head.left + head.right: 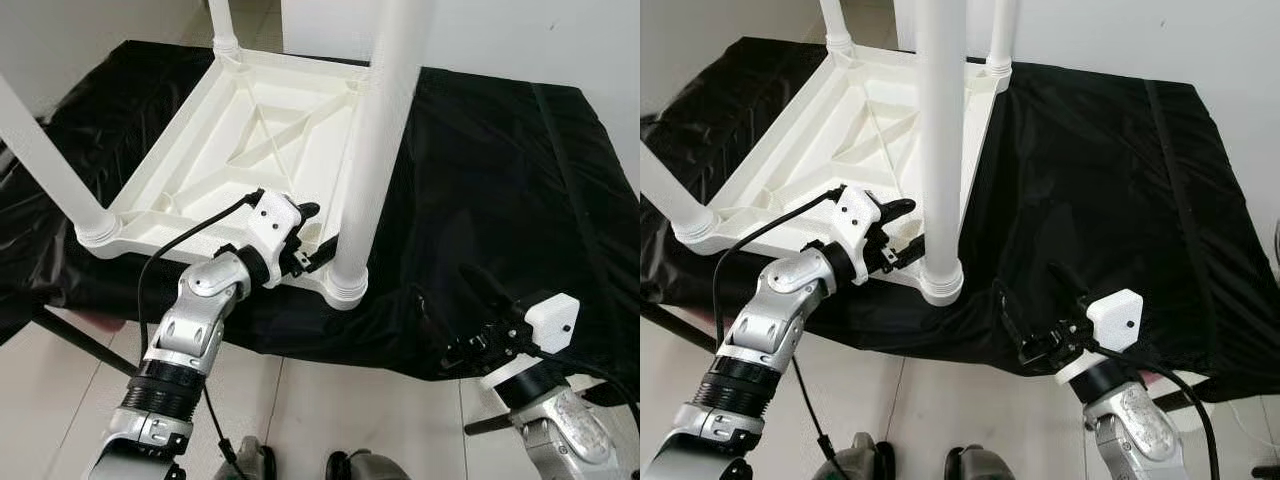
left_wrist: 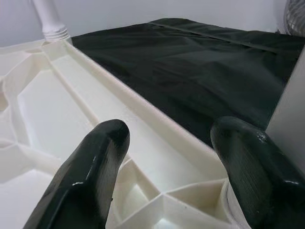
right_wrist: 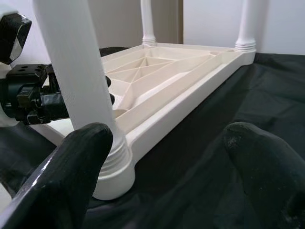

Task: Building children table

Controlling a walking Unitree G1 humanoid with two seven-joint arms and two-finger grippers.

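The white plastic children's table (image 1: 250,140) lies upside down on a black cloth (image 1: 490,180) that covers the tabletop, its ribbed underside facing up. All four legs look seated in their corner sockets and stand upright: the near leg (image 1: 375,150) rises right in front of the camera, another (image 1: 50,165) sits at the left corner, and two more stand at the far corners (image 1: 835,25) (image 1: 1002,35), as the right wrist view confirms.

The left claw (image 1: 308,240) is at the near edge of the table frame, just beside the base of the near leg; its two black fingers (image 2: 95,167) stand wide apart over the ribbed corner, gripping nothing. Whether a fingertip touches the leg cannot be told. The right claw (image 1: 1040,305) hovers low over the cloth, near the same corner but apart from it, its fingers (image 3: 71,171) also spread wide and empty, with the near leg's collar (image 3: 114,167) off to the left, by the left finger.

So, judging by this, the assembly is nearly through: the legs are all in. What seems to be left is checking that the near leg is pushed or screwed fully home, then turning the table over onto its feet. With both claws gathered around that near corner, the work in hand looks like a final seating or a grip for the flip; which of the two, the pictures do not settle.
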